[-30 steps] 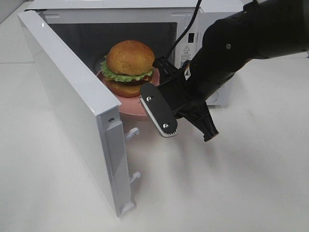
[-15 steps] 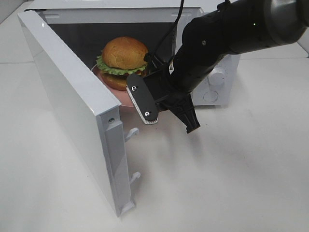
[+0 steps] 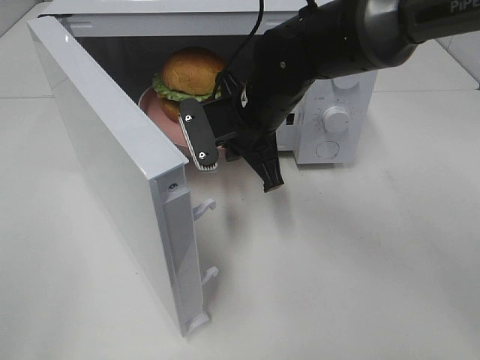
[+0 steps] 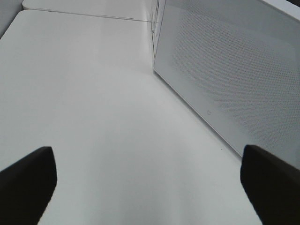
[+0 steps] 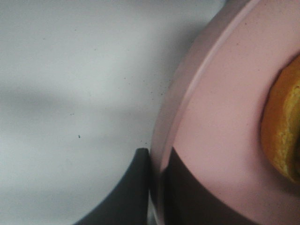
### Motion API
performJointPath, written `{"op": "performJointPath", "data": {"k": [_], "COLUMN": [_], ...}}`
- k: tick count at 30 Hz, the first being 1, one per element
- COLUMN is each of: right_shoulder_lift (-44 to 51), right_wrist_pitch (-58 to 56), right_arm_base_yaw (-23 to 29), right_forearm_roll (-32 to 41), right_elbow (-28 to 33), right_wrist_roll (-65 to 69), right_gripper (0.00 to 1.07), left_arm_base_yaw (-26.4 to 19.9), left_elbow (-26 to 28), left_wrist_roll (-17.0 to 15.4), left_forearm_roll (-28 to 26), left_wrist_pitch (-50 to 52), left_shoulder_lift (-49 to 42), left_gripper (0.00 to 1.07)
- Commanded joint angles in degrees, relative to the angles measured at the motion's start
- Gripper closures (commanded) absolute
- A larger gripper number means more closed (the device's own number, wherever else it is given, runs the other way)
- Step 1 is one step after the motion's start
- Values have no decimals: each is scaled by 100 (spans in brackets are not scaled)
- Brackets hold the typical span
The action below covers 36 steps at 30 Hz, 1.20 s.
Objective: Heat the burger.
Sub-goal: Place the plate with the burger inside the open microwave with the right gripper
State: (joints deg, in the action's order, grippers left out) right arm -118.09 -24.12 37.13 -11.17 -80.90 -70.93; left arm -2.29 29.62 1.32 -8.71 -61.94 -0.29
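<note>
Clearly the right gripper [image 5: 158,164] is clamped on the near rim of the pink plate [image 5: 220,117]. The plate's burger [image 3: 193,73] sits at upper centre of the overhead frame, in the mouth of the open microwave [image 3: 330,120]. From the pinch, the burger lies up and left, deeper into the cavity. The left gripper [image 4: 150,187], jaws spread wide and empty, hangs outside the door [image 3: 112,165], farther off.

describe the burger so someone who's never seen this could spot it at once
Find the white microwave with its door open. In the opening is a pink plate, and on it the burger: a domed golden-brown bun over ruffled green lettuce, unlike the flat plate.
</note>
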Motion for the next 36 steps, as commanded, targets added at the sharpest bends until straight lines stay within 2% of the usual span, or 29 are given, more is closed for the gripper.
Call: {"op": "performJointPath", "data": {"k": [1, 3, 6, 11, 14, 21, 32, 35, 36], "right_shoulder_lift": [17, -155, -201, -544, -596, -1008, -1169, -1180, -1180], "right_wrist_pitch": [143, -6, -40, -355, -384, -607, -625, -619, -567], "right_arm_base_yaw": [-29, -29, -29, -29, -29, -29, -46, -46, -46], "right_forearm_roll": [-160, -298, -327, -390, -390, -407, -424, -418, -418], "right_elbow": [-183, -510, -584, -1163, -1249, -1856, -1960, -1960, -1960], "right_wrist_roll": [241, 435, 464, 693, 705, 963, 934, 934, 951], "right_gripper": [107, 107, 107, 107, 107, 107, 101, 95, 90], "left_arm_base_yaw": [-23, -23, -23, -23, -23, -23, -23, -23, -23], "left_elbow": [-6, -6, -6, -6, -6, -6, -6, -6, -6], "left_wrist_roll": [0, 0, 0, 0, 0, 0, 0, 0, 0], "left_forearm_roll": [0, 0, 0, 6, 6, 40, 63, 63, 63], "left_wrist_pitch": [80, 80, 80, 80, 80, 80, 80, 80, 80], "left_shoulder_lift": [-103, -103, -103, -103, -103, -103, -103, -103, -103], "left_gripper": [6, 6, 6, 6, 6, 6, 6, 6, 6]}}
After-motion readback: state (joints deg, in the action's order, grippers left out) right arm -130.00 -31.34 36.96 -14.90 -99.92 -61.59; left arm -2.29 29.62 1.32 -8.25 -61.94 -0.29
